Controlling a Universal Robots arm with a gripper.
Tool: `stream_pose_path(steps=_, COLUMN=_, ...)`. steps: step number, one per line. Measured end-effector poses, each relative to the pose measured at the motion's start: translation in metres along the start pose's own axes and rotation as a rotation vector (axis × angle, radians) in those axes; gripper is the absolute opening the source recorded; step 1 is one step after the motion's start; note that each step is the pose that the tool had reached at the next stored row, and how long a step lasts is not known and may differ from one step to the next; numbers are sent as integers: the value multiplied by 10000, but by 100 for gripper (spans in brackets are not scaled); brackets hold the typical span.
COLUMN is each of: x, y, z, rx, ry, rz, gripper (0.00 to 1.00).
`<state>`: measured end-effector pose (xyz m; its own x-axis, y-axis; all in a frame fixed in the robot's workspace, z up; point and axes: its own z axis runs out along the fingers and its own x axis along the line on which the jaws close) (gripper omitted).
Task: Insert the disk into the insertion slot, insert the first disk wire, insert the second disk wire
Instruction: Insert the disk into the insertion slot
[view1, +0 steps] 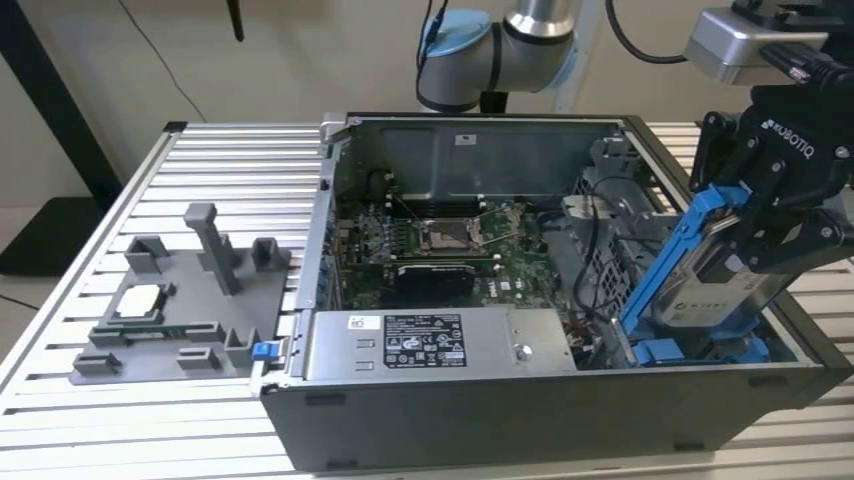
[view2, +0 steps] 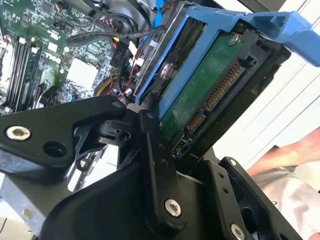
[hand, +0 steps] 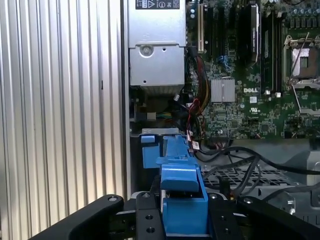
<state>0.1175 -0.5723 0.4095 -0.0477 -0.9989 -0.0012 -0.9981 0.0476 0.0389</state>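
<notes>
**DISK HELD UPRIGHT OVER THE INSERTION SLOT**

**Grip state.** The black two-finger gripper (view1: 763, 225) is clamped on the disk (view1: 714, 295). The disk is a flat rectangular silver-grey hard drive with a white printed label, clipped in a bright blue plastic carrier frame. In the first wrist view the black fingers (hand: 145, 220) press against opposite sides of the blue frame with no gap.

**Landmark.** All positions refer to the grey metal power-supply box (view1: 427, 345) with the black-and-white sticker, inside the open grey computer case (view1: 534, 425).

**Position of the slot.** The insertion slot (view1: 667, 352) is a grey sheet-metal bay with bright blue plastic clips. It lies just beside the box, on the exterior view's right.

**Position of the disk.** The disk hangs over the slot, on the same side of the box.
- It is nearly upright.
- The lower end points down at the blue clips next to the box.
- The upper end, where the gripper holds it, is almost straight above the lower end.
- Whether the lower end touches the clips cannot be told.

**Assessment.** The disk is judged not seated, because it is still held over the slot instead of sitting down in it. The governing relation is the height of the disk over the bay beneath it.

**Wiring.** In the second wrist view the connector (view2: 222, 85) on the green underside of the disk is bare, with no wire plugged in.
</notes>
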Motion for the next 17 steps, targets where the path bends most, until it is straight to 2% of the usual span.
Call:
stream_pose_path(steps=12, x=-17, y=-4, z=101, rx=-1, ry=-36, rz=43, gripper=0)
stream_pose_path(steps=17, x=-21, y=-6, z=171, rx=-1, ry=-38, rz=49, gripper=0)
